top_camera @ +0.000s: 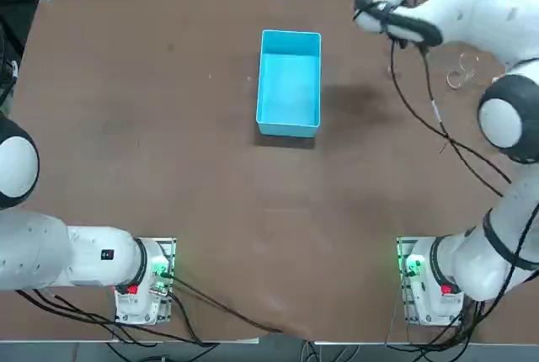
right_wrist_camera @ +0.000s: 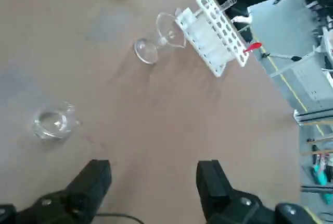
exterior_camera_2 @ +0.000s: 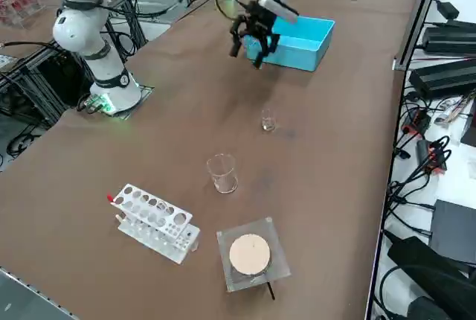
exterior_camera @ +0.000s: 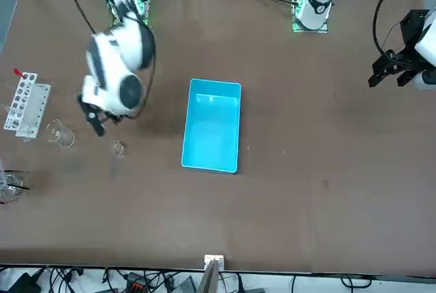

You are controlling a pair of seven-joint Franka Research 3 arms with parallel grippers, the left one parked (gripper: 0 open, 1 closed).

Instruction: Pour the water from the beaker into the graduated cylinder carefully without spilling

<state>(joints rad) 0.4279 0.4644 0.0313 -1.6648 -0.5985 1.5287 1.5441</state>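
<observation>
Here the right pincer [exterior_camera_2: 248, 46] hangs above the brown counter [exterior_camera_2: 193, 104], beside the blue box [exterior_camera_2: 297, 41], its fingers [right_wrist_camera: 93, 179] spread wide with nothing between them. The beaker [exterior_camera_2: 268, 120], tiny and clear, stands upright on the counter, apart from the pincer. The graduated cylinder [exterior_camera_2: 222, 173], the larger glass, stands near it, further from the box, between the beaker and the white rack [exterior_camera_2: 154, 222]. Any water inside is too clear to make out.

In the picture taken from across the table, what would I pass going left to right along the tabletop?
White rack → graduated cylinder → right gripper, open above the table → beaker → blue box.
</observation>
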